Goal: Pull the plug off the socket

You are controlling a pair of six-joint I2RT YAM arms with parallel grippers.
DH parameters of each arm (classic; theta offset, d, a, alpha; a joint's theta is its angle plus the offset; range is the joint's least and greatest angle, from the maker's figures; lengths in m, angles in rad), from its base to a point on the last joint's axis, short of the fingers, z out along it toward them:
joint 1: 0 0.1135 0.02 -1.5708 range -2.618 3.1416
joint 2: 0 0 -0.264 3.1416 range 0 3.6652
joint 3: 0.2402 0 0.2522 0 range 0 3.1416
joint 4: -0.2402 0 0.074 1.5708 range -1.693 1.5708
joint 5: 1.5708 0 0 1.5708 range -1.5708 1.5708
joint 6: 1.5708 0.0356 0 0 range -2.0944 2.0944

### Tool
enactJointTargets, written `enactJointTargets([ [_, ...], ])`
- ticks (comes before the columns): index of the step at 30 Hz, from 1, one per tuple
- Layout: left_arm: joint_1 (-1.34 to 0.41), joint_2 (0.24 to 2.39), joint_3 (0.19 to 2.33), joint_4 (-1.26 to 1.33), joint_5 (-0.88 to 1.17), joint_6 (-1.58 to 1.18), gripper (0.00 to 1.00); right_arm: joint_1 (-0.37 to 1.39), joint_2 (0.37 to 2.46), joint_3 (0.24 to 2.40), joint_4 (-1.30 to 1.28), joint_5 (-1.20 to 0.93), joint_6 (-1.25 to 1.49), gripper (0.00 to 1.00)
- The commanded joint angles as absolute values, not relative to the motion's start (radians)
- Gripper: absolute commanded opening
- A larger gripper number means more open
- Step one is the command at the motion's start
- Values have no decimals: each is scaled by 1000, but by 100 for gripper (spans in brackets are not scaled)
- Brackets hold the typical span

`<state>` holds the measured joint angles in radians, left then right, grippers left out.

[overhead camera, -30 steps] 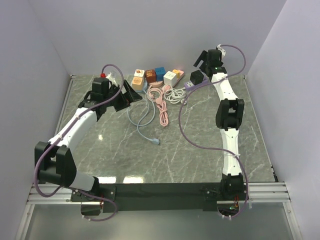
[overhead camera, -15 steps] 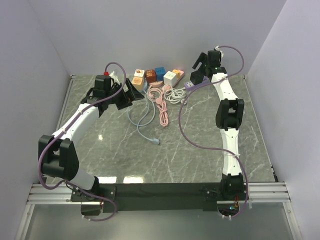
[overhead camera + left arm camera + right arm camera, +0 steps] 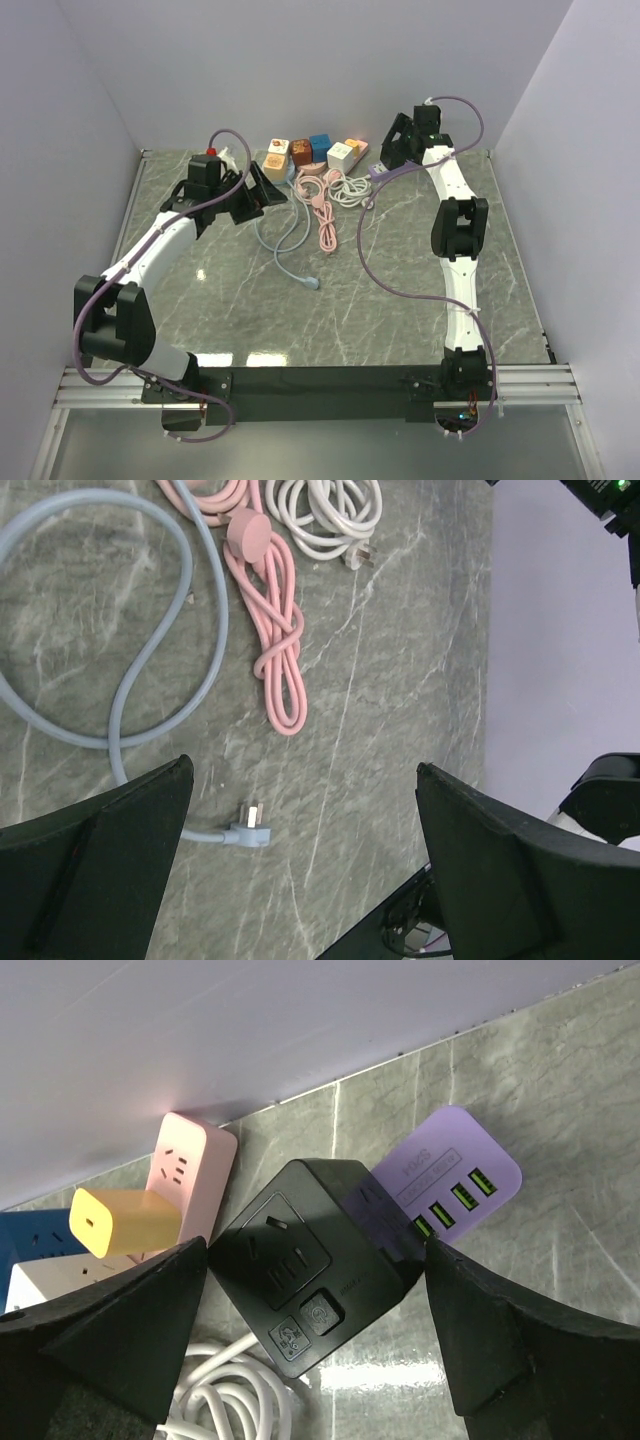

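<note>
A black cube-shaped plug [image 3: 300, 1270] sits pushed into the end of a purple socket strip [image 3: 450, 1175] near the back wall. My right gripper [image 3: 315, 1260] straddles the plug, one finger against its left corner and the other against its right side, but it is still open around the wide cube. From above, the right gripper [image 3: 400, 150] covers the plug, and the purple strip [image 3: 378, 170] shows just beside it. My left gripper [image 3: 262, 185] hovers open over the cables at the left. Between its fingers [image 3: 305, 860] lies the plug of the grey-blue cable.
A pink strip [image 3: 190, 1175] carrying a yellow adapter [image 3: 125, 1222] lies left of the plug, a coiled white cord [image 3: 235, 1400] below it. Under the left gripper lie a pink cable [image 3: 275, 630] and a grey-blue cable [image 3: 150, 610] ending in a loose plug [image 3: 245, 830]. The back wall is close.
My right gripper has come down and left onto the black plug, and its jaws have narrowed slightly against it. The left arm has shifted a little.
</note>
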<state>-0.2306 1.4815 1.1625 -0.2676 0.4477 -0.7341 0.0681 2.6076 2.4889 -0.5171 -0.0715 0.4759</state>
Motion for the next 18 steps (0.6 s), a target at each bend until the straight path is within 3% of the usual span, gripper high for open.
enactJointTargets([
  [1,-235,1417,1147,-244,448,-729,99,77,2605,2520,-557,-109,453,94],
  [18,-235,1341,1083,-210,431,-755,99,75,2355,2238,-623,-167,446,63],
])
